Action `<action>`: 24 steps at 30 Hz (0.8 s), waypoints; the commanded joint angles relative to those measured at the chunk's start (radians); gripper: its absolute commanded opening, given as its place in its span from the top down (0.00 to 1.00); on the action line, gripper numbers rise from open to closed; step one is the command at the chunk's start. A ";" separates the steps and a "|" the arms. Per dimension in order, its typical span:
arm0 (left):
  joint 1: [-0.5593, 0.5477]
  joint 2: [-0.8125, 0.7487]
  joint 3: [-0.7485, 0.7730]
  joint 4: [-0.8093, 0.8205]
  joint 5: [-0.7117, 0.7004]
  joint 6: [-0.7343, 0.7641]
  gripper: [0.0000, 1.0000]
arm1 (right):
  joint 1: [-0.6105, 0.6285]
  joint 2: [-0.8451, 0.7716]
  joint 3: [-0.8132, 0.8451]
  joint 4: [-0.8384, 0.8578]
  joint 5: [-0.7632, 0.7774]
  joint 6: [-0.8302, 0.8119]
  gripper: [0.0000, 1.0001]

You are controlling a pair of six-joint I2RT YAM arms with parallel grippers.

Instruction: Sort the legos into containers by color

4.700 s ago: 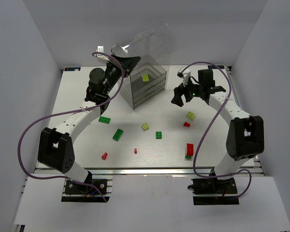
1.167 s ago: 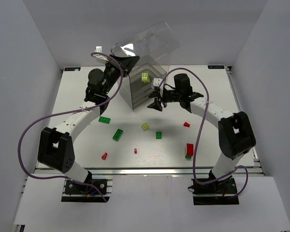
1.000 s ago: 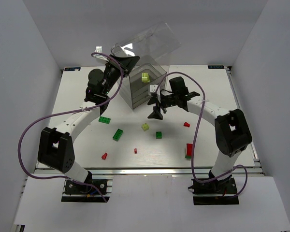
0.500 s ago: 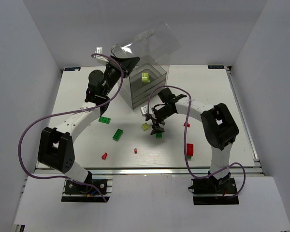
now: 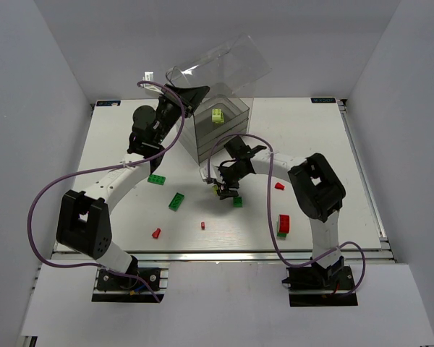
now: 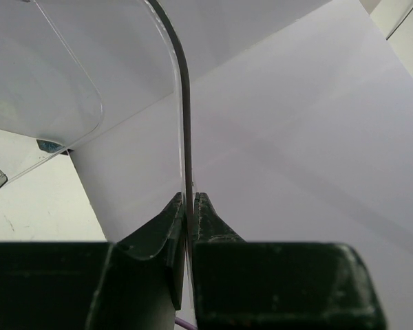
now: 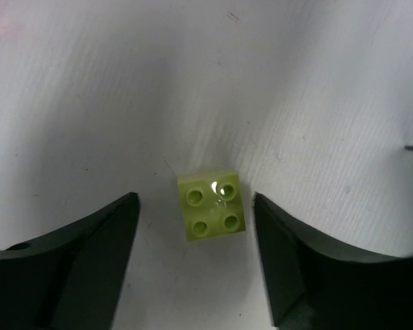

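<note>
My right gripper (image 5: 220, 186) is open and low over a pale yellow-green 2x2 brick (image 7: 212, 205), which lies on the table between its open fingers (image 7: 89, 261); neither finger touches it. My left gripper (image 5: 190, 95) is shut on the edge of the clear hood (image 6: 186, 103) of the drawer unit (image 5: 218, 137) and holds it tilted up. A yellow-green brick (image 5: 217, 116) lies in the top drawer. Dark green bricks (image 5: 157, 179) (image 5: 176, 201) (image 5: 237, 202) and red bricks (image 5: 156, 233) (image 5: 202, 225) (image 5: 279, 186) lie on the table.
A red brick stacked with a dark green piece (image 5: 283, 224) stands at the near right. The drawer unit stands at the back middle, just behind the right gripper. The right arm's purple cable (image 5: 271, 217) loops over the table's right half.
My right gripper has swung from the right side past the drawer unit, then left and down over the yellow-green brick. The yellow-green brick that lay at the right is gone. The left arm has not moved.
</note>
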 commanded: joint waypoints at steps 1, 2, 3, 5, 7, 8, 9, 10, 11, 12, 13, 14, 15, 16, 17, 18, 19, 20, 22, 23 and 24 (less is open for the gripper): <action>0.003 -0.059 0.013 0.062 0.002 -0.010 0.83 | 0.003 0.019 0.048 -0.001 0.022 -0.015 0.31; 0.003 -0.059 0.011 0.062 0.002 -0.012 0.83 | 0.006 0.020 0.051 -0.013 0.024 -0.021 0.35; 0.003 -0.062 0.011 0.062 0.004 -0.010 0.83 | 0.002 0.019 0.051 -0.023 0.022 -0.029 0.46; 0.003 -0.064 0.010 0.062 0.004 -0.010 0.83 | 0.003 0.016 0.051 -0.034 0.018 -0.048 0.56; 0.003 -0.064 0.008 0.067 0.004 -0.010 0.83 | -0.003 0.003 0.053 -0.055 -0.005 -0.055 0.71; 0.003 -0.064 0.005 0.068 0.004 -0.010 0.83 | -0.006 -0.004 0.053 -0.060 -0.009 -0.057 0.75; 0.003 -0.065 0.005 0.068 0.002 -0.010 0.83 | -0.007 -0.014 0.050 -0.064 -0.012 -0.054 0.82; 0.003 -0.068 0.004 0.068 0.001 -0.010 0.83 | -0.010 -0.035 0.047 -0.063 -0.018 -0.048 0.85; 0.003 -0.070 0.002 0.068 -0.001 -0.012 0.83 | -0.015 -0.052 0.042 -0.051 -0.030 -0.007 0.86; 0.003 -0.073 0.002 0.068 -0.001 -0.010 0.83 | -0.024 -0.073 0.033 -0.026 -0.035 0.030 0.88; 0.003 -0.075 -0.001 0.068 -0.002 -0.010 0.83 | -0.035 -0.121 0.003 0.049 -0.038 0.076 0.90; 0.003 -0.078 -0.002 0.068 -0.002 -0.009 0.83 | -0.040 -0.148 -0.017 0.101 -0.029 0.191 0.94; 0.003 -0.079 -0.004 0.070 -0.004 -0.009 0.83 | -0.047 -0.173 -0.042 0.173 -0.006 0.272 1.00; 0.003 -0.079 -0.007 0.071 -0.004 -0.009 0.83 | -0.066 -0.231 -0.103 0.319 0.020 0.344 1.00; 0.003 -0.079 -0.010 0.077 -0.004 -0.009 0.83 | -0.073 -0.259 -0.131 0.389 0.060 0.401 1.00; 0.003 -0.079 -0.013 0.079 -0.001 -0.010 0.83 | -0.081 -0.283 -0.158 0.469 0.094 0.531 1.00; 0.003 -0.078 -0.015 0.084 -0.002 -0.013 0.83 | -0.099 -0.322 -0.197 0.570 0.140 0.573 1.00; 0.003 -0.078 -0.019 0.087 -0.001 -0.017 0.83 | -0.107 -0.336 -0.206 0.604 0.157 0.645 1.00; 0.003 -0.075 -0.022 0.097 -0.001 -0.023 0.83 | -0.127 -0.363 -0.220 0.670 0.227 0.719 1.00; 0.003 -0.075 -0.022 0.099 0.001 -0.024 0.83 | -0.129 -0.365 -0.217 0.718 0.243 0.747 1.00; 0.003 -0.073 -0.022 0.099 0.002 -0.024 0.83 | -0.135 -0.365 -0.214 0.742 0.257 0.770 1.00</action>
